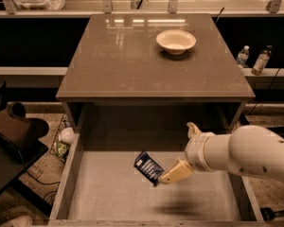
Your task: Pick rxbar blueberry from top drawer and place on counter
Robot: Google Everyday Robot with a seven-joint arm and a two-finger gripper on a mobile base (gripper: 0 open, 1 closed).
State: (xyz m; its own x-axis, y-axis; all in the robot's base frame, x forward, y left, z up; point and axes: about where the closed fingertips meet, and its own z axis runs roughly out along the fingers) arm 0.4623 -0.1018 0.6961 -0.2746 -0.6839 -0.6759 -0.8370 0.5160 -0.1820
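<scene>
The thick white rounded arm (255, 155) reaches in from the right, nearly level. Its tan two-finger gripper (177, 152) hangs low over the wide shallow grey top drawer (109, 193), fingers spread apart, one raised, one angled down-left.

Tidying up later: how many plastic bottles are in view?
2. Both stand on the ledge past the right edge of the counter: first bottle nearest it, second bottle just beyond. Others may be hidden. The tool hovers in the top drawer by the rxbar blueberry.

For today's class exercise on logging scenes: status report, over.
Gripper in top drawer, jaws open, right beside rxbar blueberry. Bar not grasped, not yet on counter. White bowl at counter's far side.
</scene>
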